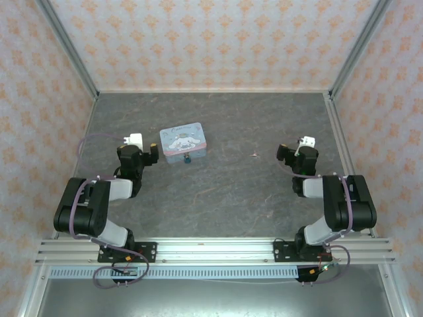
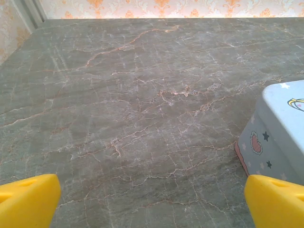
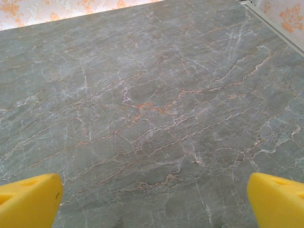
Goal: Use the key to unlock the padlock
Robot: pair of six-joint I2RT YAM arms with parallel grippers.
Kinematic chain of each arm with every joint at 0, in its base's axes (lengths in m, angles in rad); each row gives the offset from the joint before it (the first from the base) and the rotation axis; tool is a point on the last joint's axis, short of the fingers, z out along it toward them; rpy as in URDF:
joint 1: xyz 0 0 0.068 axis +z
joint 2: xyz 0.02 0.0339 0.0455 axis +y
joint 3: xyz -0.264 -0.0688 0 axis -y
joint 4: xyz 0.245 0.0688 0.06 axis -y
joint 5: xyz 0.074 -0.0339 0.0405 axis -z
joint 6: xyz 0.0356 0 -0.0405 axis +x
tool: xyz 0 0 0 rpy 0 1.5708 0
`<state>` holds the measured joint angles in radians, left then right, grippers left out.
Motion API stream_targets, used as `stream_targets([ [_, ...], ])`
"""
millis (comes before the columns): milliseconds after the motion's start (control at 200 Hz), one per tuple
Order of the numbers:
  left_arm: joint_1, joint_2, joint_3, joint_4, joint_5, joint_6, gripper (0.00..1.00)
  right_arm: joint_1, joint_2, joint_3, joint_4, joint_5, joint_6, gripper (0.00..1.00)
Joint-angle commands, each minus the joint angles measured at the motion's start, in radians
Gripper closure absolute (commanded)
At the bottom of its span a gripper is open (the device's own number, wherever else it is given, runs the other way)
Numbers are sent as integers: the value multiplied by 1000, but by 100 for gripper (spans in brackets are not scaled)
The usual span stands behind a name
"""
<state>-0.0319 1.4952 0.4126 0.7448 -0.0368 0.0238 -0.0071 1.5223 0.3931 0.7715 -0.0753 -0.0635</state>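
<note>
Overhead camera looks down on the table (image 1: 231,191); wrist cameras skim it low (left shares the tin (image 2: 285,128)).

A pale blue rectangular tin (image 1: 184,144) with a white cartoon character on its lid is lying flat on the grey marble-patterned table (image 1: 231,198), left of centre. The walls (image 1: 218,39), papered in pale pink with orange motifs, are enclosing the table on three sides, and an aluminium rail (image 1: 218,249) is running along its near edge
</note>
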Motion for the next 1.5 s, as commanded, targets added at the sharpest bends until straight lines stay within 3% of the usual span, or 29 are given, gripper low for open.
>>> stream_targets([
  [0, 2, 1, 16, -7, -6, -11, 0, 7, -2, 27, 0, 2, 7, 1],
  [716, 2, -1, 14, -4, -7, -13, 0, 6, -3, 27, 3, 23, 19, 1],
  [821, 3, -31, 32, -60, -60, -37, 0, 5, -13, 14, 13, 53, 32, 1],
  [921, 1, -82, 44, -118, -44, -25, 0, 3, -45, 9, 3, 44, 30, 1],
  [1036, -1, -219, 65, -258, -83, -49, 0, 3, -171, 67, -222, 51, 38, 1],
  [1196, 0, -383, 171, -521, -71, -271, 0, 4, -318, 172, -577, -2, 137, 1],
  [1341, -4, -374, 319, -740, 91, -419, 0, 7, -380, 287, -907, -55, 284, 1],
  [1496, -61, -339, 370, -768, 230, -514, 0, 17, -400, 362, -1137, -138, 383, 0],
])
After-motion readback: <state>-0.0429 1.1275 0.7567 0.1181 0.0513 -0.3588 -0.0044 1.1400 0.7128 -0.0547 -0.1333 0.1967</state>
